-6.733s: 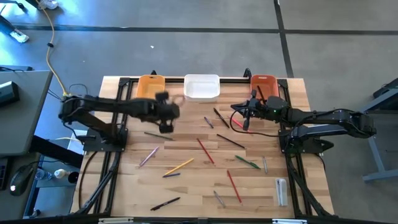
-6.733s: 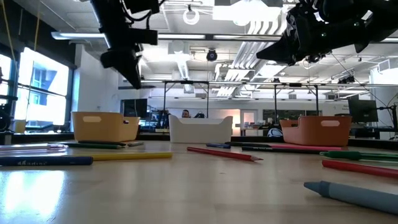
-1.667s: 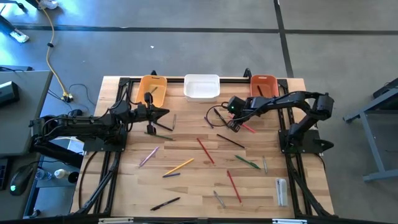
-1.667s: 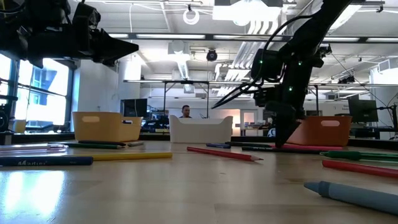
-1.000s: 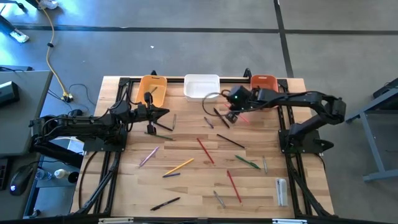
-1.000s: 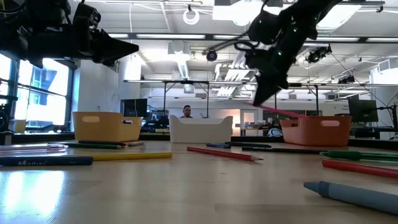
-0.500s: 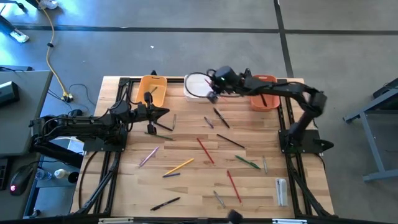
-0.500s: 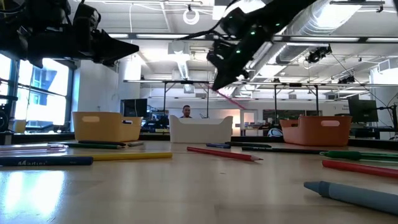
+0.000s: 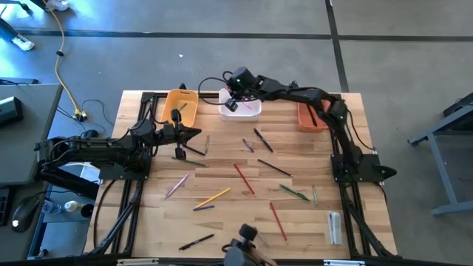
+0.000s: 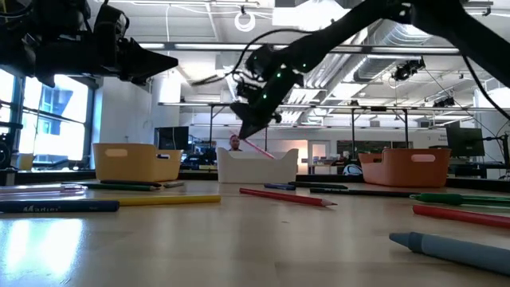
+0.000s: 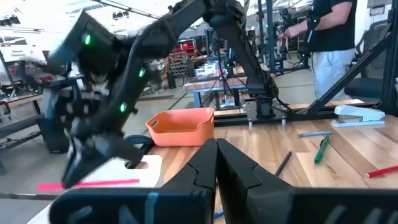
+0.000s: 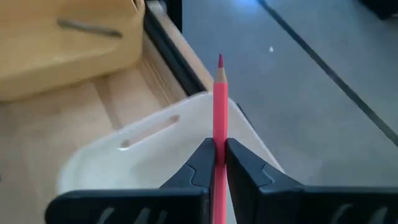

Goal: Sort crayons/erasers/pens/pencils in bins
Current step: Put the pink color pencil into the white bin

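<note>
My right gripper (image 9: 235,100) hangs over the white bin (image 9: 247,111) at the table's far edge, shut on a pink pencil (image 12: 219,106). The yellow-orange bin (image 9: 179,103) stands to the white bin's left and the red-orange bin (image 9: 310,122) to its right. My left gripper (image 9: 198,133) waits shut and empty, level above the table near the yellow-orange bin. Loose pencils, among them a red one (image 9: 244,179) and a yellow one (image 9: 213,197), and dark pens (image 9: 196,241) lie flat on the wood. My right gripper pinches the pink pencil's shaft (image 12: 218,146) between its two fingers (image 12: 200,163), back from the sharpened tip (image 12: 219,60). The fingers come slanting down from above. The pencil is lifted clear and slopes a little over the white bin (image 10: 259,149).
A whitish oblong item (image 9: 334,225) lies near the right front corner and a grey crayon (image 10: 454,249) near the front edge. A dark object (image 9: 242,250) shows at the table's near edge. A person (image 11: 329,31) stands beyond the table.
My right gripper has swung from above the table's right middle toward the far edge and to the left, ending over the white bin. It has picked the pink pencil up from the table on the way and has turned somewhat.
</note>
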You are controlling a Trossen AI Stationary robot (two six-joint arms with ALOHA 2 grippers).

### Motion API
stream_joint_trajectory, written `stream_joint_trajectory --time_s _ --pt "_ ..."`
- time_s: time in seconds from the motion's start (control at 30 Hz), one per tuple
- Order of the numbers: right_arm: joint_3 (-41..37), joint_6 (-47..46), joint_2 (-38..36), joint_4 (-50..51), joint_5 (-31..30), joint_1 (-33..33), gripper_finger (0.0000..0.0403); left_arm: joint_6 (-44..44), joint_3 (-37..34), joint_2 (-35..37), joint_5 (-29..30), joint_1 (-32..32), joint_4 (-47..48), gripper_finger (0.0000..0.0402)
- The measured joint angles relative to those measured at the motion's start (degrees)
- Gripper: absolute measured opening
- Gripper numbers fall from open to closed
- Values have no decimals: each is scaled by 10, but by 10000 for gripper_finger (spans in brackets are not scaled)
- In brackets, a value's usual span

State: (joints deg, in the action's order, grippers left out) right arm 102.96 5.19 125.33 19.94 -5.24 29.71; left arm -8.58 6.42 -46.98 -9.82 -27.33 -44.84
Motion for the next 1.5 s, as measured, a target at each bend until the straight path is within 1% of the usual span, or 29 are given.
stream_joint_trajectory --time_s 0.1,0.17,0.33,0.57,0.67,0.77,1.1,1.2,1.3,1.5 --pt "9 13 22 9 0 5 16 0 0 0 0 0 0 0" --pt "9 13 27 9 11 9 16 0 0 0 0 0 0 0" --pt "-4 11 29 10 50 21 16 0 0 0 0 0 0 0" --pt "-4 13 29 12 67 23 16 1 0 0 2 0 0 0" --pt "-4 12 29 15 78 23 16 5 0 0 14 0 0 0" --pt "-4 12 29 18 81 23 16 4 0 0 24 0 1 0" --pt "-5 12 29 40 77 23 17 5 0 0 25 0 2 0" --pt "-5 12 29 32 72 23 18 5 0 0 26 0 2 0" --pt "-5 12 29 30 72 23 30 5 0 0 26 0 2 0" --pt "-5 8 29 33 70 21 83 5 0 0 26 0 2 0"
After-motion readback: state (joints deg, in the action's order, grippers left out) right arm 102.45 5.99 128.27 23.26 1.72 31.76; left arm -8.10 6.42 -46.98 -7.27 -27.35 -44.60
